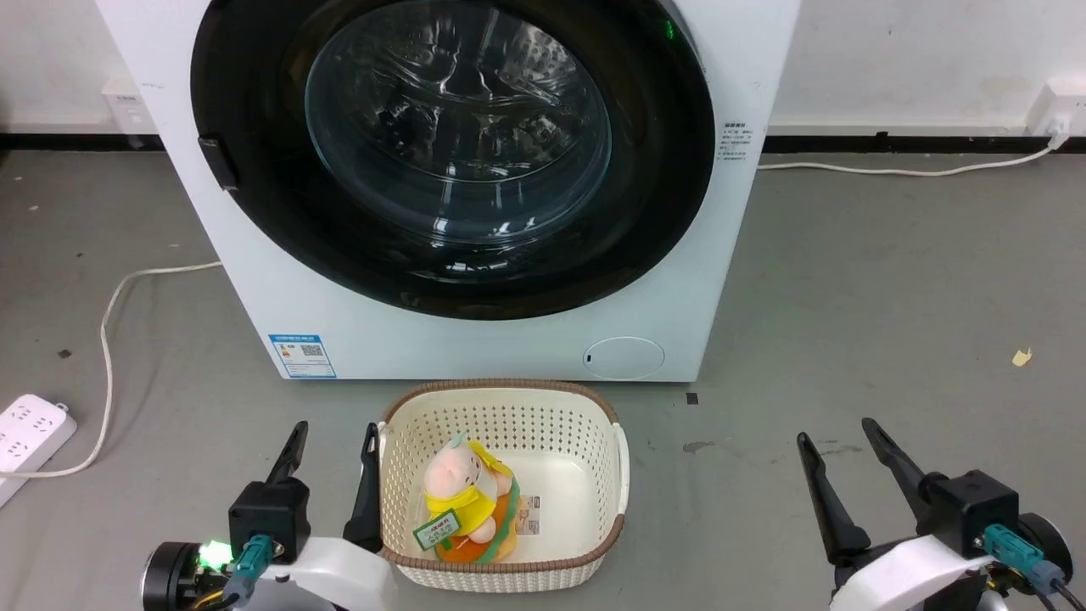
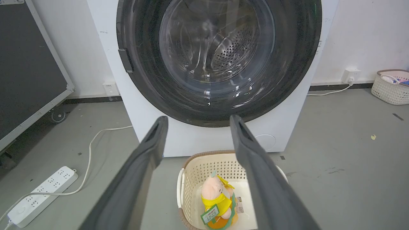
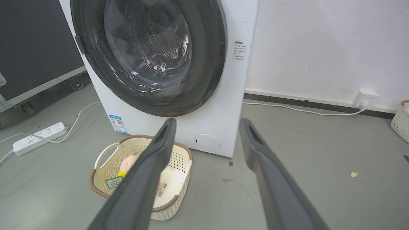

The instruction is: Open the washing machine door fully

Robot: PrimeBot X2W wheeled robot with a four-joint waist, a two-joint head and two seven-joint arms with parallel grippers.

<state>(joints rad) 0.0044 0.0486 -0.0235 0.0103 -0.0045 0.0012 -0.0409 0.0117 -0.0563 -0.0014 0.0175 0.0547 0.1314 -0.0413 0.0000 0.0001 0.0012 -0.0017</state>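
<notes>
The white washing machine (image 1: pixel 526 348) stands straight ahead against the wall. Its round glossy black washing machine door (image 1: pixel 254 127) lies flat against the front, with a small dark handle tab (image 1: pixel 219 163) at its left edge; the steel drum shows through the clear glass centre. My left gripper (image 1: pixel 335 437) hangs open low at the lower left, beside a basket and well short of the door. At the lower right my right gripper (image 1: pixel 840 433) is open too, empty, above the bare floor. Both wrist views look up at the door (image 2: pixel 147 80) (image 3: pixel 207 64) between spread fingers.
A cream basket (image 1: pixel 611 475) holding a plush toy (image 1: pixel 467 501) sits on the floor just before the machine. A white power strip (image 1: pixel 30 433) and its cord lie at left. Another cord runs along the wall at right. A black wheeled case (image 2: pixel 28 70) stands left of the machine.
</notes>
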